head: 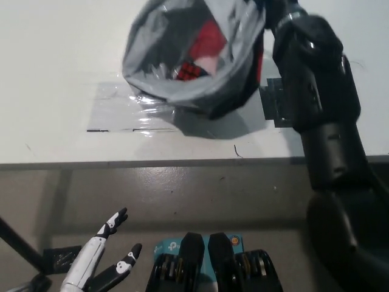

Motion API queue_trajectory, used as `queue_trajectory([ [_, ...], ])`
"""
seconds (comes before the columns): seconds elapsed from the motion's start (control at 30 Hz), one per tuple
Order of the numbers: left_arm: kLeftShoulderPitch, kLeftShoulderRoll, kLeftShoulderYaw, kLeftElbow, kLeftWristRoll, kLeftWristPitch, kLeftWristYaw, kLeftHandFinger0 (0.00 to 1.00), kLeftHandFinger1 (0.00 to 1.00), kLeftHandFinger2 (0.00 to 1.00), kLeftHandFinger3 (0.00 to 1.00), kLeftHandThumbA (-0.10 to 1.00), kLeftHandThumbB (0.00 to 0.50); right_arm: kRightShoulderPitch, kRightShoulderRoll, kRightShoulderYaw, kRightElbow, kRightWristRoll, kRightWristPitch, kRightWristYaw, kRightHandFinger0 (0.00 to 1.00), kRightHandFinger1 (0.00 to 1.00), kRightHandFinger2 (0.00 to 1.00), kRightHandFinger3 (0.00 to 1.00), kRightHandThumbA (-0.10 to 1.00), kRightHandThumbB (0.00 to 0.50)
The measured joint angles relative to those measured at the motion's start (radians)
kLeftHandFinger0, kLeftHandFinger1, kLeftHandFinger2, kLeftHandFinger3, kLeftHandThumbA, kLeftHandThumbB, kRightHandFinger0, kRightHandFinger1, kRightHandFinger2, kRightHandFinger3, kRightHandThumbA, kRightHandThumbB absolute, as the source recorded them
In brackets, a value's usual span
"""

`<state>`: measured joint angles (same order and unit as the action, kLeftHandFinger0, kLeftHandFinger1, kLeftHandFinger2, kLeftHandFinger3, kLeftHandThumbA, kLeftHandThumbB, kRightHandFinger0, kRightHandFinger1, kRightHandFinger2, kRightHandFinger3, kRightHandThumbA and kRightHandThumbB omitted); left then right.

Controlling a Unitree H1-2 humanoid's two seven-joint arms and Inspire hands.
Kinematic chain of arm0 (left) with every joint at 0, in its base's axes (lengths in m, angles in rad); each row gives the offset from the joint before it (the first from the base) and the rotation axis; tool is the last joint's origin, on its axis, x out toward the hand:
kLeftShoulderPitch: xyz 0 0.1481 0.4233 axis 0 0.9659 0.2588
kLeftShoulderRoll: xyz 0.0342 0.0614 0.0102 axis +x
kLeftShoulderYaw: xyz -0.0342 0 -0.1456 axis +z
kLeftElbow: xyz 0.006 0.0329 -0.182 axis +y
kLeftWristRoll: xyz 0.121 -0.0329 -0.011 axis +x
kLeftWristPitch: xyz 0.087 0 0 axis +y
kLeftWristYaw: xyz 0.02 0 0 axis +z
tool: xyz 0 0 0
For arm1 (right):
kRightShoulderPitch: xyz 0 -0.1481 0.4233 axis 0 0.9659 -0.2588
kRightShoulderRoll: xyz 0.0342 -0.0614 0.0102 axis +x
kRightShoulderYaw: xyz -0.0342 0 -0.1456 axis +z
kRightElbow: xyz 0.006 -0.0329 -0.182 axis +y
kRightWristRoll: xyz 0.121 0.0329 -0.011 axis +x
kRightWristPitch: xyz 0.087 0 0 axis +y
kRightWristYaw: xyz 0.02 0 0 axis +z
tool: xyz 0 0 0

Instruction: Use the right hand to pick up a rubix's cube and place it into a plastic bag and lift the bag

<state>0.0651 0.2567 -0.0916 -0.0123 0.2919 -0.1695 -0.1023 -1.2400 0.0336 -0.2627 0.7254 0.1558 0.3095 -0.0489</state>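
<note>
The grey plastic bag (200, 91) hangs blurred above the white table (55, 55), casting a shadow on it. Its mouth faces the camera. Inside, the rubix's cube (190, 70) shows only as a red and dark patch low in the bag, mostly hidden by the folds. My black right hand (281, 13) is at the bag's upper right rim at the picture's top edge, shut on the plastic, with the forearm running down the right side. My white left hand (100, 263) rests low at the lower left, fingers apart, holding nothing.
A clear taped sheet (118, 109) lies on the table under and left of the bag. A dark square marker (271, 104) sits beside my right forearm. The table's front edge (152, 163) runs across the middle; grey floor lies below it.
</note>
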Motion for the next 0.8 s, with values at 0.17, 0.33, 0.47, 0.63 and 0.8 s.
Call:
queue_trajectory([
  [0.17,-0.006,0.000,0.000,0.001,0.000,0.000,0.000,1.00,1.00,1.00,1.00,0.58,0.089,-0.099,0.003,-0.025,0.065,0.024,0.029,-0.012,0.00,0.16,0.74,0.46,-0.10,0.122],
  [0.33,-0.014,0.000,0.000,0.001,-0.001,0.001,0.000,0.92,0.96,0.97,1.00,0.49,0.088,-0.190,0.003,-0.073,0.155,0.050,0.042,-0.031,0.00,0.16,0.71,0.63,-0.10,0.100],
  [0.47,-0.015,-0.001,0.000,0.002,-0.002,0.001,0.000,0.90,0.95,0.95,1.00,0.49,0.085,-0.262,0.001,-0.124,0.223,0.081,0.046,-0.044,0.00,0.18,0.72,0.84,-0.10,0.112],
  [0.63,-0.015,0.000,0.000,0.003,-0.002,0.001,0.000,0.90,0.95,0.95,1.00,0.51,0.078,-0.323,0.000,-0.170,0.275,0.108,0.046,-0.053,0.00,0.21,0.75,0.67,-0.10,0.132],
  [0.8,-0.018,0.000,0.001,0.002,-0.002,0.002,-0.001,0.91,0.95,0.96,1.00,0.52,0.070,-0.383,-0.002,-0.212,0.285,0.135,0.045,-0.064,0.00,0.29,0.81,0.89,-0.10,0.089],
])
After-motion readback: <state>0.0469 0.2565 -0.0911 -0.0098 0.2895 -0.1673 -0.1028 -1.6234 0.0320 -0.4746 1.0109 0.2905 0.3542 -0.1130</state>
